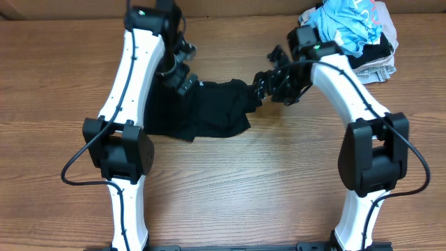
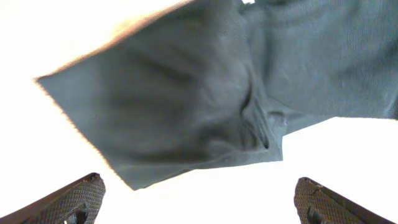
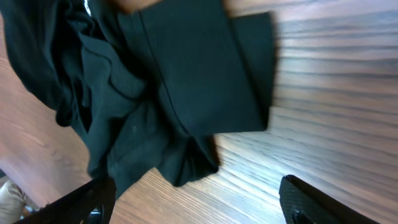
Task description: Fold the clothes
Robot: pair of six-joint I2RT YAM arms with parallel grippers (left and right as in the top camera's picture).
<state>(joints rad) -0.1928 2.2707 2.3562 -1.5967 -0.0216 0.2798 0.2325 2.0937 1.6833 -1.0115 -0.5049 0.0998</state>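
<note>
The clothes (image 1: 216,108), a plain black top, lie crumpled on the wooden table between the two arms. My left gripper (image 1: 187,73) hovers over the garment's back left part. In the left wrist view it (image 2: 199,199) stands wide open, and a folded corner of the black fabric (image 2: 186,106) lies just beyond the fingertips with nothing between them. My right gripper (image 1: 263,85) is at the garment's right edge. In the right wrist view it (image 3: 196,199) is open over bare wood, and the bunched black cloth (image 3: 186,81) reaches close to its left finger (image 3: 87,202).
A pile of other garments sits at the back right corner, a light blue printed one (image 1: 345,24) on top and beige and white ones (image 1: 376,66) beneath. The wooden table (image 1: 244,181) extends in front of the black top.
</note>
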